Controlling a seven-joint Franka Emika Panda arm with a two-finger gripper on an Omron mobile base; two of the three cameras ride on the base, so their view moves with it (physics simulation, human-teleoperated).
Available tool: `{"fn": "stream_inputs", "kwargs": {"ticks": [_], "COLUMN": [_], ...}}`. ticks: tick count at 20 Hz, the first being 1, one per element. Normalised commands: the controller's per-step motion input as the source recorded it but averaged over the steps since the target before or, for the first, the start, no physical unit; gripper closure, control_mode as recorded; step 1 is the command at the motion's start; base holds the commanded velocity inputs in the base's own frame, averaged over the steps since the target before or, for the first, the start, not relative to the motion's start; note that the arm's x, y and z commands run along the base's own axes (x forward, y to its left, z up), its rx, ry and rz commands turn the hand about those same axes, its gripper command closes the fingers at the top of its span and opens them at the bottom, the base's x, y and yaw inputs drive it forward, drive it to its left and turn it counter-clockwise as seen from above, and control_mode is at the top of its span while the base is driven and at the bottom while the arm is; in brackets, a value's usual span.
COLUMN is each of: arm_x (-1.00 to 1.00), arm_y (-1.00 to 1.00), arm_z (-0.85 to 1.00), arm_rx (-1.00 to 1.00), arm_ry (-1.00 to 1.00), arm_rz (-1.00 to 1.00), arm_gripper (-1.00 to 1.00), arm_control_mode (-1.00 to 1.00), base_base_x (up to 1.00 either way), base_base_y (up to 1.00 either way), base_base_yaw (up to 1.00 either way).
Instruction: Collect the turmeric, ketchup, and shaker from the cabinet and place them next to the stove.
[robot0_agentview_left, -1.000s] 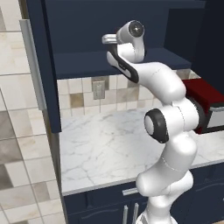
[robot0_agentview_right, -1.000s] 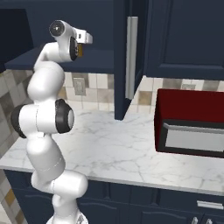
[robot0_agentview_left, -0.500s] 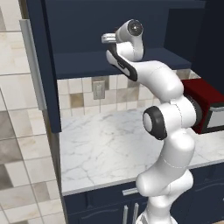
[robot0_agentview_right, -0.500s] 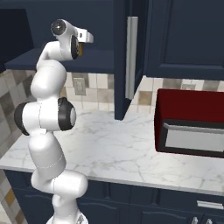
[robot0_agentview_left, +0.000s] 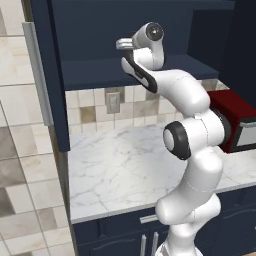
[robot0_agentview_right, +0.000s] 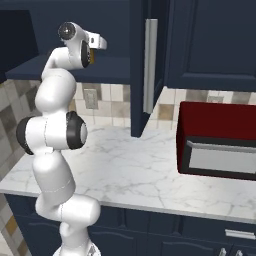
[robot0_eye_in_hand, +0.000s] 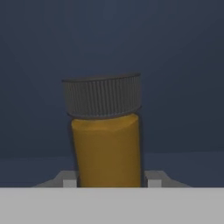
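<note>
Now jaws (robot0_eye_in_hand: 108, 183) clamped on turmeric (robot0_eye_in_hand: 107, 148), jar upright between fingertips inside cabinet (robot0_agentview_left: 150, 20). Step: first pickup. Next: lift, withdraw clear of shelf.

Both base views flank the arm (robot0_agentview_left: 192, 145), facing the cabinet (robot0_agentview_right: 105, 65) (hand view close inside)
</note>
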Motion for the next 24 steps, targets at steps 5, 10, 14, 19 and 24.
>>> {"fn": "stream_inputs", "kwargs": {"ticks": [5, 10, 14, 19, 24], "arm_x": [-0.63, -1.00, -1.00, -1.00, -1.00], "arm_y": [-0.03, -0.08, -0.22, -0.21, -0.16], "arm_z": [-0.18, 0.01, 0.13, 0.23, 0.00], "arm_rx": [0.05, 0.08, 0.04, 0.00, -0.03], "arm_ry": [-0.09, -0.15, -0.07, 0.00, 0.00], "arm_rz": [0.00, 0.01, 0.03, 0.00, 0.07], "arm_gripper": [1.00, 1.00, 1.00, 1.00, 1.00], "arm_control_mode": [-1.00, -1.00, -1.00, -1.00, -1.00], "base_base_x": [0.00, 0.00, 0.00, 0.00, 0.00], "base_base_y": [0.00, 0.00, 0.00, 0.00, 0.00], "base_base_yaw": [0.00, 0.00, 0.00, 0.00, 0.00]}}
